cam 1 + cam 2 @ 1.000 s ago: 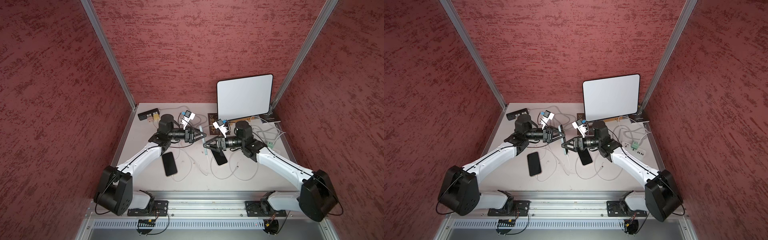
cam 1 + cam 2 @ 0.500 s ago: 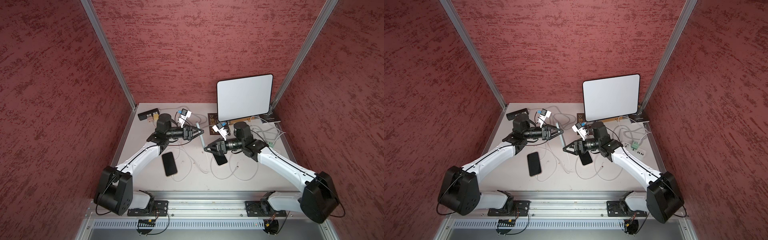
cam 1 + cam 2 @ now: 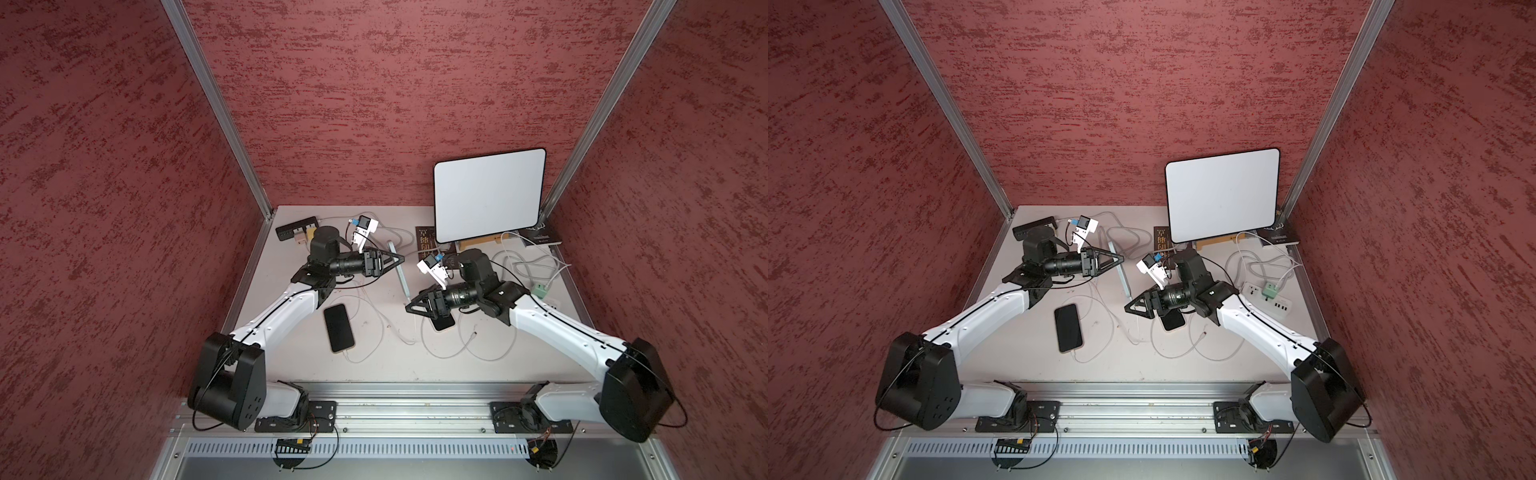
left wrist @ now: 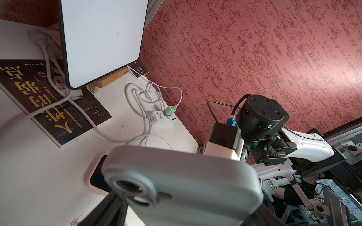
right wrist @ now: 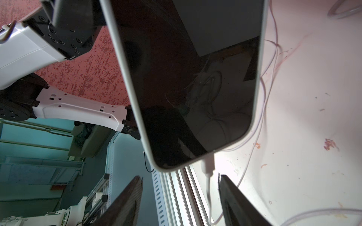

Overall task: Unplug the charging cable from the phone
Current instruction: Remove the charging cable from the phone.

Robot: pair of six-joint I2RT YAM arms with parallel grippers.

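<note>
While the left gripper (image 3: 401,258) pinches the phone (image 5: 195,78) by its camera end and holds it in the air between the two arms, clear of the table (image 3: 299,365), the right gripper (image 5: 179,177) stands spread below the phone's lower edge. Its fingers (image 5: 235,201) flank the cable (image 5: 209,195), one on each side, touching neither it nor the plug (image 5: 208,165). The plug sits fully in the port, so the step in hand looks like taking hold of it, with the pull not yet made.

Next, I judge, the right fingers need to reach the plug's white body rather than the thin cable below it. They must then press together on it and draw straight away along the phone's length while the left grip stays firm. A sideways tug could bend the plug or twist the phone out of its pinch.

Counted:
- two arms and two grippers
- three phones: the held one, a black phone (image 3: 338,328) flat on the table with a lead at its near end, and a third phone (image 3: 441,323) half hidden under the right gripper
- a large book (image 4: 49,101) and a small book (image 4: 141,70)
- one white panel (image 3: 488,195)
- one power strip (image 3: 1281,309) with one green charger (image 3: 1269,289)
- one black hub (image 3: 291,229)
- white leads lying tangled, at least three; the exact number I cannot tell
</note>
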